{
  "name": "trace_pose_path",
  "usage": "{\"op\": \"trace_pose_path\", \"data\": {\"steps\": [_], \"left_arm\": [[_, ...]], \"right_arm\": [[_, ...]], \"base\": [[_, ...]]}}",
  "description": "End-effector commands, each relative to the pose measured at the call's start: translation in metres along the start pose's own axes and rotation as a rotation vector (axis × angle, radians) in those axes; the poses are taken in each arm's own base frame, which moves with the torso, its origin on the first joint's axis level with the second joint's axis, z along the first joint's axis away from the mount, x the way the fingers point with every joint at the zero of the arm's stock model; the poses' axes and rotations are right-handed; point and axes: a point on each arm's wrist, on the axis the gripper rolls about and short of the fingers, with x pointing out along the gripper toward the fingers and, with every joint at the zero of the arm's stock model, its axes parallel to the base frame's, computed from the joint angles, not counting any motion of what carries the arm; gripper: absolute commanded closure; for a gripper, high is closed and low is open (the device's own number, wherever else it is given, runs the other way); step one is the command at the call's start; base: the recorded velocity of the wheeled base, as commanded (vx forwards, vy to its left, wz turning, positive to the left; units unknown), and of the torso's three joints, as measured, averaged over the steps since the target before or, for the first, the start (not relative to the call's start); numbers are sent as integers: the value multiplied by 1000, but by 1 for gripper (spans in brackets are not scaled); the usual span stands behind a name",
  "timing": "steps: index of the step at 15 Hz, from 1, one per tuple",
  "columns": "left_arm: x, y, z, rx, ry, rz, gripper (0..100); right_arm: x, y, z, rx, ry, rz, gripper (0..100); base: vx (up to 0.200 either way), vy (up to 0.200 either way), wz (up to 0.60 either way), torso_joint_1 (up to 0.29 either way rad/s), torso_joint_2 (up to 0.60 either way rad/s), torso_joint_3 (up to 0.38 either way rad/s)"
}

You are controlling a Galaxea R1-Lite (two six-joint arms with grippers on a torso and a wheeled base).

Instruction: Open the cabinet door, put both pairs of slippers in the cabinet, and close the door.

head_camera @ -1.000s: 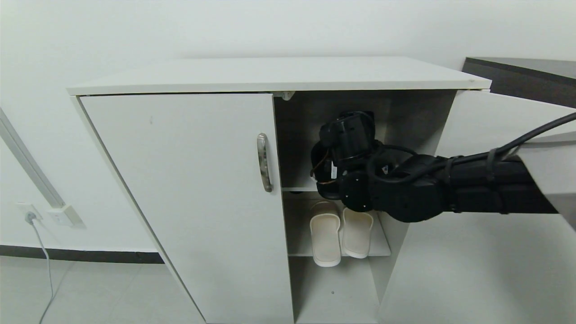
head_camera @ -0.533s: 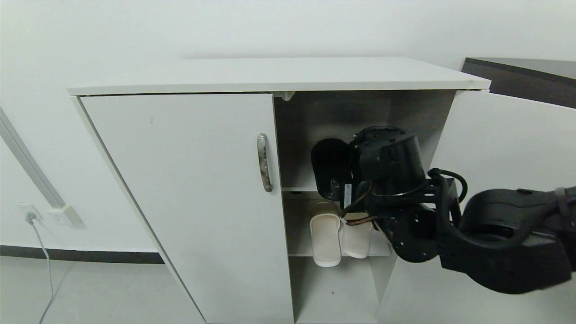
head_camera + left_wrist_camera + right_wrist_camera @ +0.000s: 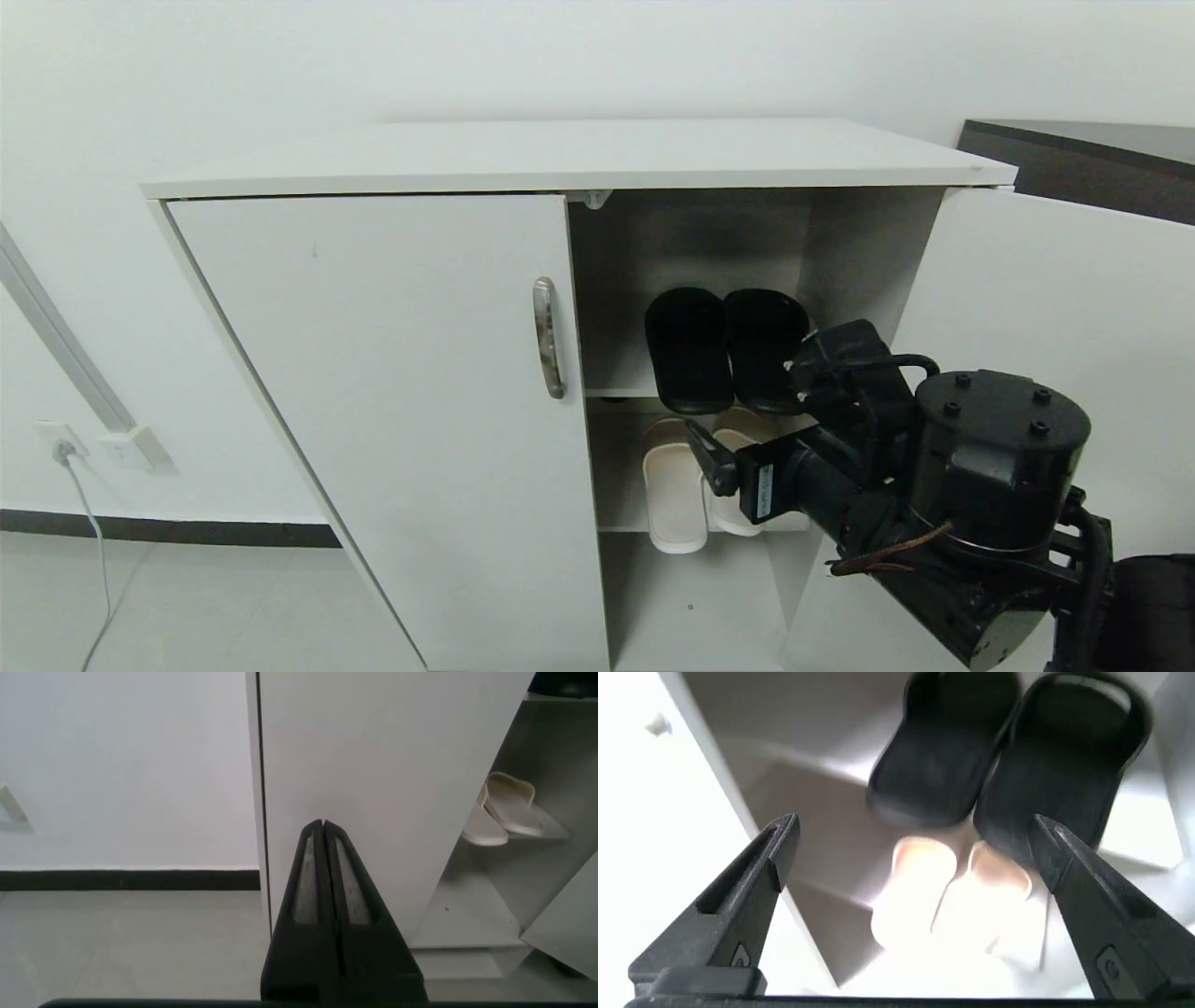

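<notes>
The white cabinet [image 3: 579, 149] has its left door [image 3: 373, 392] closed and its right door [image 3: 1046, 280] swung open. A pair of black slippers [image 3: 724, 350] rests on the upper shelf, heels over the shelf edge. A cream pair [image 3: 674, 495] lies on the shelf below. My right gripper [image 3: 719, 439] is open and empty in front of the open half, just outside the shelves. The right wrist view looks between its fingers [image 3: 757, 877] at the black slippers [image 3: 1008, 756] and the cream pair [image 3: 957, 891]. My left gripper [image 3: 322, 826] is shut and empty, low before the closed door [image 3: 374, 747].
The closed door carries a metal handle [image 3: 548, 336]. The bottom compartment [image 3: 691, 597] below the cream pair holds nothing. A wall socket with a cable [image 3: 61, 448] is low on the left wall. A dark desk [image 3: 1083, 159] stands behind the open door.
My right arm has pulled back out of the upper shelf, toward me, leaving the black slippers on the shelf. The cabinet and cream pair have not moved.
</notes>
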Motion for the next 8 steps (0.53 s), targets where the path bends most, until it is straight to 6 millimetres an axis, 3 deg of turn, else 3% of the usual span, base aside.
{"op": "trace_pose_path", "data": {"steps": [1, 8], "left_arm": [[0, 0, 0, 0, 0, 0, 100], [0, 0, 0, 0, 0, 2, 100]], "right_arm": [[-2, 1, -2, -4, 6, 5, 100], [2, 1, -9, -16, 32, 0, 100]], "base": [[0, 0, 0, 0, 0, 0], [0, 0, 0, 0, 0, 0]]}}
